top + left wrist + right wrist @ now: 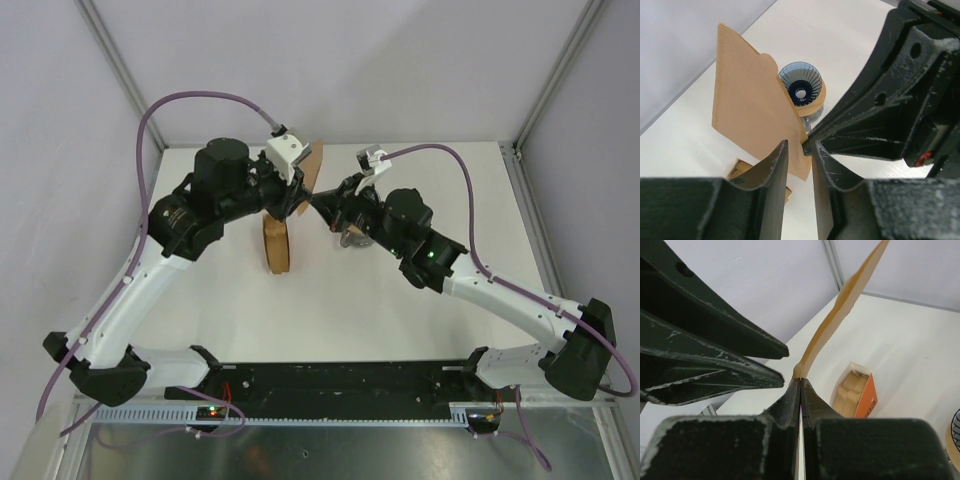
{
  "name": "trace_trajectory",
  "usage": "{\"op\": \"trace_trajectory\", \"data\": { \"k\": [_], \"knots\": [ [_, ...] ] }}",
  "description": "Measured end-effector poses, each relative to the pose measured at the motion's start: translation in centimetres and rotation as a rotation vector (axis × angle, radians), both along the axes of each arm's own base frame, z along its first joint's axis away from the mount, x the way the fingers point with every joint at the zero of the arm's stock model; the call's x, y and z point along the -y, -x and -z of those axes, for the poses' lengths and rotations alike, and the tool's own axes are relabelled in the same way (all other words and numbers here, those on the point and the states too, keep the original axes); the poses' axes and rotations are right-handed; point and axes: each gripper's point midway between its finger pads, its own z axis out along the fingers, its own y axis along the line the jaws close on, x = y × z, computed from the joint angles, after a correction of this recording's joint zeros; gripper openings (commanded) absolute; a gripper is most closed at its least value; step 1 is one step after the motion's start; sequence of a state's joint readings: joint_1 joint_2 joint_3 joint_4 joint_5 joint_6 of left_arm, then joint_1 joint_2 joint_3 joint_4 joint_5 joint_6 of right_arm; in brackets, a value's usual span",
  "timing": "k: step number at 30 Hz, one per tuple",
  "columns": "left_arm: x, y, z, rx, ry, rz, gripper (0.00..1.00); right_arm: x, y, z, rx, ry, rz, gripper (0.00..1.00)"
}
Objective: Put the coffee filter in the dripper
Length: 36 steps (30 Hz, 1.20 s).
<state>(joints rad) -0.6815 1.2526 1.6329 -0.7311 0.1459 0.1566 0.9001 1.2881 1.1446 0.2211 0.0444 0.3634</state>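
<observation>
The right gripper (800,382) has its jaws pressed fully together on the bottom tip of the filter (840,305), which stands upright in the air. At the left gripper (800,144) the jaws stand a little apart around this same corner; I cannot tell if they touch it. Behind the filter, the dripper (801,90) sits on the table (855,40); the filter is not in it.
</observation>
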Motion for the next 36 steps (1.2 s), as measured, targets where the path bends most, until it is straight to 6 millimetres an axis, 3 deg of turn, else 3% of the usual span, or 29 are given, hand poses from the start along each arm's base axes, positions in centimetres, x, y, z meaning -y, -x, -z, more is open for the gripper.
{"op": "trace_trajectory", "data": {
  "k": [6,13,24,32,36],
  "knots": [
    [0.1,0.7,-0.2,-0.013,0.008,0.032,0.31,0.1,-0.1,0.0,0.000,0.000,0.003,0.00],
    [0.2,0.8,-0.1,-0.018,0.008,0.039,0.23,0.1,0.0,-0.2,0.004,-0.001,0.002,0.00],
    [0.6,0.5,0.6,-0.036,0.000,0.049,0.02,0.2,0.2,-0.2,0.025,0.016,-0.002,0.00],
    [0.7,0.7,0.4,-0.035,0.004,0.059,0.00,0.3,0.3,-0.4,0.032,0.018,-0.001,0.00],
    [0.0,-0.2,0.7,-0.024,-0.018,-0.001,0.00,0.5,0.2,-0.5,0.036,0.017,0.009,0.00]
  ]
}}
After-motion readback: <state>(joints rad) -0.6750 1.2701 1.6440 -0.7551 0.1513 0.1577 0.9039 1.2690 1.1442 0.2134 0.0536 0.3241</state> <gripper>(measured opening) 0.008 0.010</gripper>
